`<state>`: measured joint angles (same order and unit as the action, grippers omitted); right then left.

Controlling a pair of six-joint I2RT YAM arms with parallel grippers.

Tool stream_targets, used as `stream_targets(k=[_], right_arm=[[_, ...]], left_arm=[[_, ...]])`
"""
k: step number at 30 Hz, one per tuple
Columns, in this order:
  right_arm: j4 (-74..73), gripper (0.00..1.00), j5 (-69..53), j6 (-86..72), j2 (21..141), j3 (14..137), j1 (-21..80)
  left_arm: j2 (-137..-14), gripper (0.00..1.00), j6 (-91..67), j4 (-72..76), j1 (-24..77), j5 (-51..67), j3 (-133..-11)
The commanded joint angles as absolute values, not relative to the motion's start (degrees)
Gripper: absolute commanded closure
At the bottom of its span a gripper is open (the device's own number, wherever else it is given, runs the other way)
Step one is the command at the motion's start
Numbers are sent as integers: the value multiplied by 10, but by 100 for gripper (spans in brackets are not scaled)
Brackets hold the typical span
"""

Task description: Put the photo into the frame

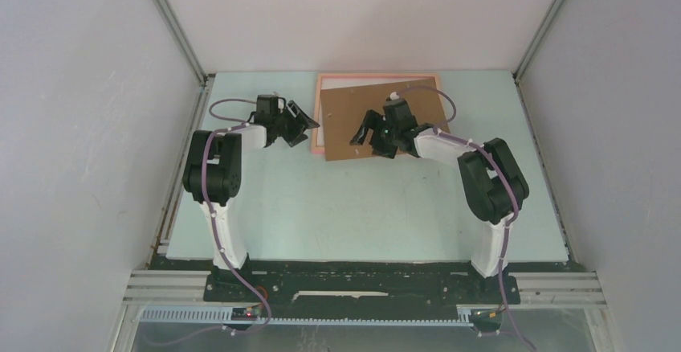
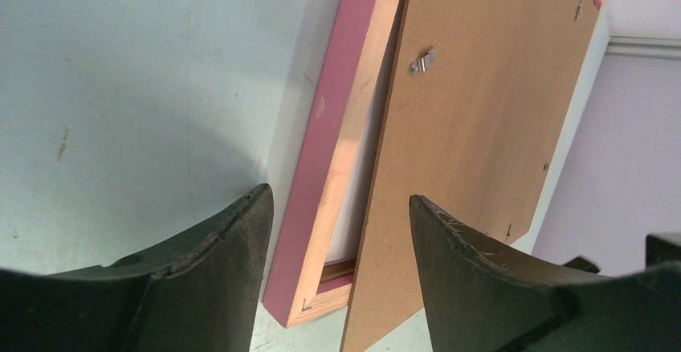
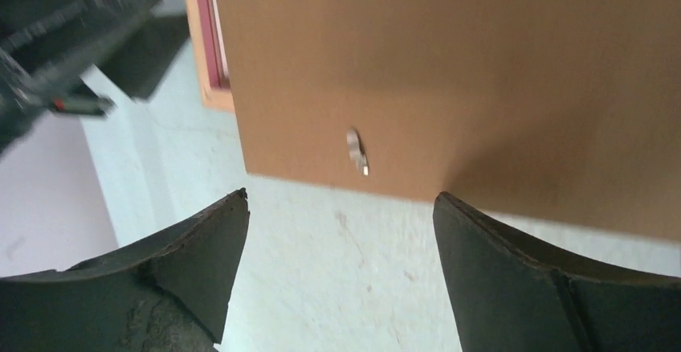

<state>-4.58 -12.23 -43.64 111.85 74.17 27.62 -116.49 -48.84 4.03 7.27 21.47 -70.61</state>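
Seen from above, a pale blue-green table (image 1: pixel 361 207) is flanked by 2 black-and-white robot arms. The frame (image 1: pixel 369 76), with its thin salmon-pink border, lies flat at the table's 12 o'clock. A plain brown backing board (image 1: pixel 345 119) rests crooked on top of it, twisted so that its corners stick out past the border at about 4 and 7 o'clock.

The left gripper (image 1: pixel 303 129) sits at the frame's 9 o'clock, just beside the border, with its jaws spread and nothing between them. The right gripper (image 1: pixel 371 137) hangs over the board's 6 o'clock edge, its jaws wide apart and empty.

The left wrist camera shows a small metal clip (image 2: pixel 420 63) on the board. It also shows a narrow white strip (image 2: pixel 365 175) inside the frame beneath the board. Whether that strip is the photo cannot be told.
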Motion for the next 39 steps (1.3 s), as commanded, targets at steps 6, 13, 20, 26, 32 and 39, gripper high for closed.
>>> stream_targets(k=[6, 13, 20, 26, 32, 39], right_arm=[[-56, 9, -97, -418, 1086, 693, 327], [16, 10, -84, -428, 1114, 699, 328], [36, 12, -76, -433, 1128, 711, 325], [31, 12, -75, -429, 1137, 751, 314], [19, 13, -81, -425, 1168, 806, 298], [-41, 13, -107, -396, 1217, 906, 286]], left_arm=[[-1166, 31, -496, 57, 69, 220, -708], [-1194, 53, -494, -26, 69, 195, -752], [-1217, 66, -493, -68, 70, 184, -782], [-1223, 74, -492, -86, 70, 178, -794], [-1224, 78, -490, -89, 70, 178, -795], [-1224, 79, -488, -90, 70, 184, -797]])
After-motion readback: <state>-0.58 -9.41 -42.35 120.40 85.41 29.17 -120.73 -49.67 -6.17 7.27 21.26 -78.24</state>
